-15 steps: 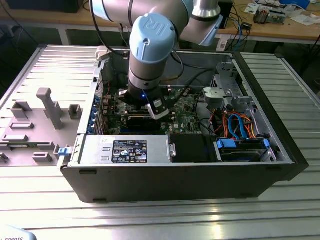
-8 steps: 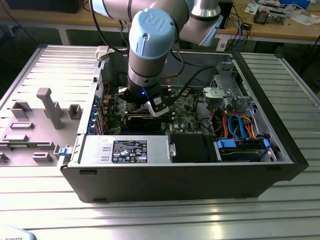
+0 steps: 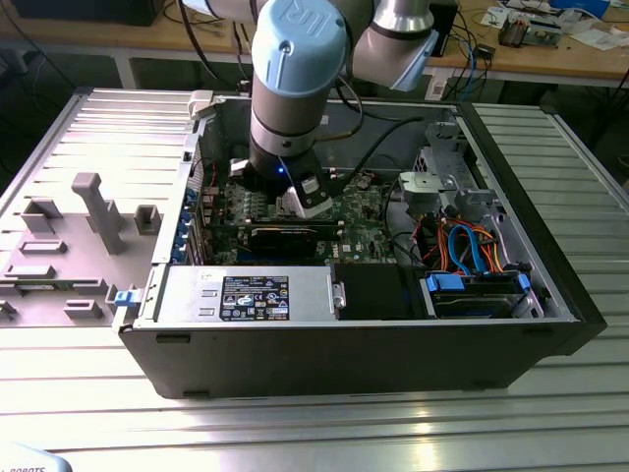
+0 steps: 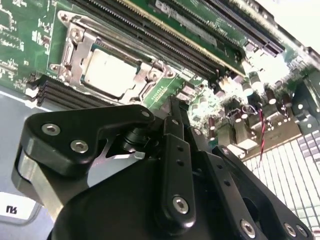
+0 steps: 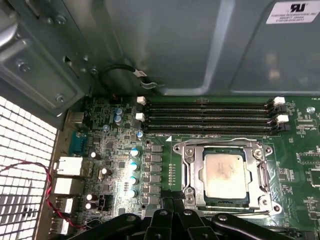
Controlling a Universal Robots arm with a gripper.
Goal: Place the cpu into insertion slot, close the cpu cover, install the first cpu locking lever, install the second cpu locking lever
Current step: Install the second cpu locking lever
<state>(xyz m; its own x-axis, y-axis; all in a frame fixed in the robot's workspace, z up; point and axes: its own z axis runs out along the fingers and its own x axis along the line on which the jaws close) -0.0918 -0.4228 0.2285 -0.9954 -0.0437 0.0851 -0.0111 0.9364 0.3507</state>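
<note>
Jaws [image 5: 172, 205] pressed together on nothing, low beside insertion slot [image 5: 223, 175] on green motherboard [image 5: 125, 165], with cpu [image 5: 225, 174] seated under closed cpu cover [image 5: 190, 170]; risk of scraping the frame or a lever springing loose if pushed off-line.

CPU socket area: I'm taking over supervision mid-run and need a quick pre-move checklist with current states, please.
1. Silver-grey square cpu seated in the dark-framed insertion slot: ok.
2. Thin metal cpu cover closed flat over the chip: ok in both wrist views.
3. Both locking levers latched: cannot tell.
4. Black claw empty, next to the socket: ok, nothing visible in it.
5. Long black memory slots beside the socket undisturbed: ok.
6. Red and black wire away from the socket: ok.
</note>
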